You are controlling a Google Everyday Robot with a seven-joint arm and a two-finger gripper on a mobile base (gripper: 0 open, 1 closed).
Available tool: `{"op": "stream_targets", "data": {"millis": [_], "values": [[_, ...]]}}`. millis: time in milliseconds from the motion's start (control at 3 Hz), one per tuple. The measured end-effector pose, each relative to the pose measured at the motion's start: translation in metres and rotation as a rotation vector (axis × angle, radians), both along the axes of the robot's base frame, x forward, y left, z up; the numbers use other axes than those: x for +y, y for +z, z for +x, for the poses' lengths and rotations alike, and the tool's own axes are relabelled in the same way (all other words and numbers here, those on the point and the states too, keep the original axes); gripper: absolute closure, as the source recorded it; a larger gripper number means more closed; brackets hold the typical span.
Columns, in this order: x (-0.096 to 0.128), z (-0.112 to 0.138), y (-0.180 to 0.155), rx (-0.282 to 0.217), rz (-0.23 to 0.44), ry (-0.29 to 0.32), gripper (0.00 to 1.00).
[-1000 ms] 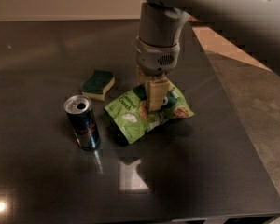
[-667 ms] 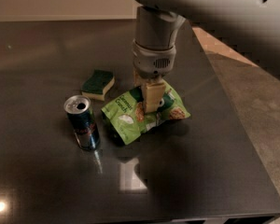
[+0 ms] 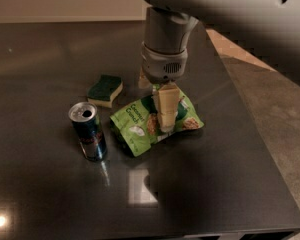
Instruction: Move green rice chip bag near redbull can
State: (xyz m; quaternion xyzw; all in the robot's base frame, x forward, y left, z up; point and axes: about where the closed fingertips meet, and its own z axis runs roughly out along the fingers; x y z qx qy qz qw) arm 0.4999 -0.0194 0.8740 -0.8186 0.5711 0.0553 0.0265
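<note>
The end effector is open over the green rice chip bag, whose long axis runs left-right toward the redbull can.

Kitchen or break-room look: dark glossy counter, pale wall behind; sponge, redbull can, green rice chip bag on it; gripper down at bag.

Hand over bag — can left
</note>
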Motion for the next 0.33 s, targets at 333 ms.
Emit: {"op": "stream_targets", "data": {"millis": [333], "values": [[0.0,0.0,0.0,0.0,0.0,0.0,0.0]]}}
